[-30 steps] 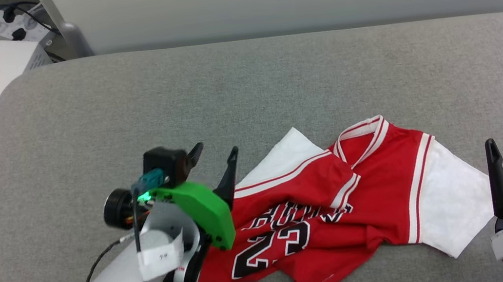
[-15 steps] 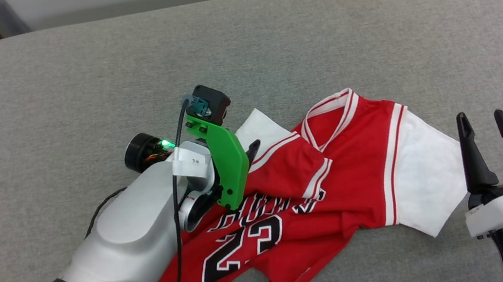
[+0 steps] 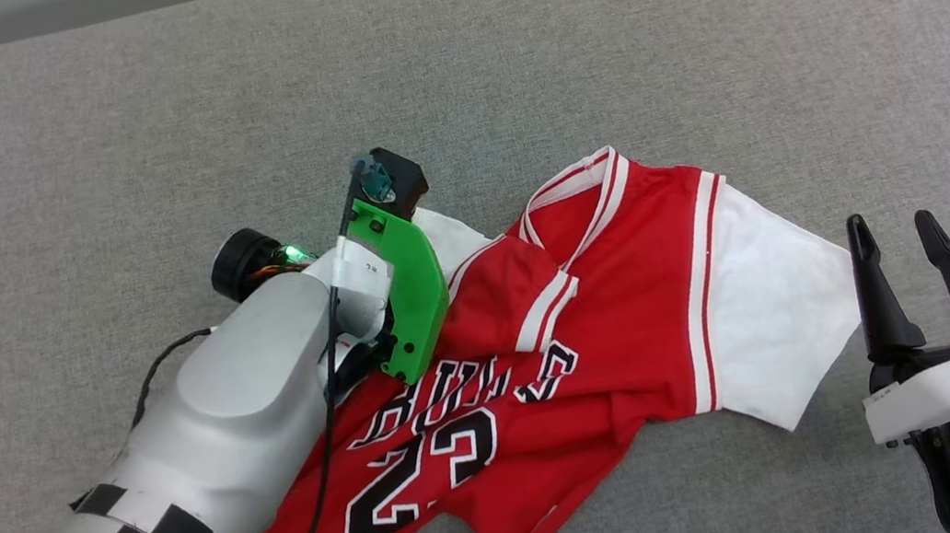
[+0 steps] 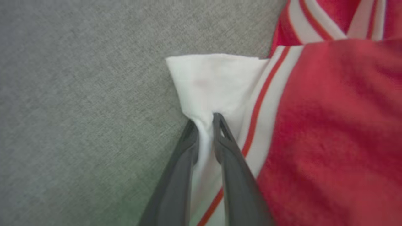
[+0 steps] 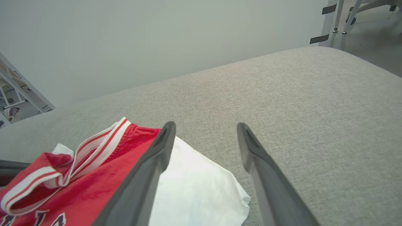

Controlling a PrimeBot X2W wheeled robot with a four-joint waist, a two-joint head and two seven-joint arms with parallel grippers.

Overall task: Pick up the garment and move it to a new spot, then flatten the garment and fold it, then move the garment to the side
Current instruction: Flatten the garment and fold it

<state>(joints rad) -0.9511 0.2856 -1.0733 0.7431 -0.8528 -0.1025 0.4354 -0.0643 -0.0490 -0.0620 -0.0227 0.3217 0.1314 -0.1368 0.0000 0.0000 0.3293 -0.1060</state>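
The garment (image 3: 612,312) is a red jersey lying crumpled on the grey surface, with its black lettering and number facing up. Its left white sleeve (image 4: 216,81) is pinched between the fingers of my left gripper (image 4: 205,121), which is shut on the fabric at the sleeve's edge. In the head view the green wrist mount (image 3: 409,294) covers those fingers. My right gripper (image 3: 890,225) stands open just right of the other white sleeve (image 3: 772,327), not touching it. In the right wrist view the right gripper (image 5: 205,126) has grey fabric and part of that sleeve in view between its fingers, with the rest of the jersey (image 5: 94,175) to its left.
The grey upholstered surface (image 3: 591,36) stretches wide around the jersey, with its far edge against a pale wall (image 5: 157,37). Floor and furniture legs (image 5: 348,15) lie beyond the surface's rounded right corner. A white frame (image 5: 19,91) stands at the left.
The head camera has tilted down and shifted. My left gripper, open beside the white sleeve a few seconds ago, has come down onto it and shut on its edge. The right gripper stays open.
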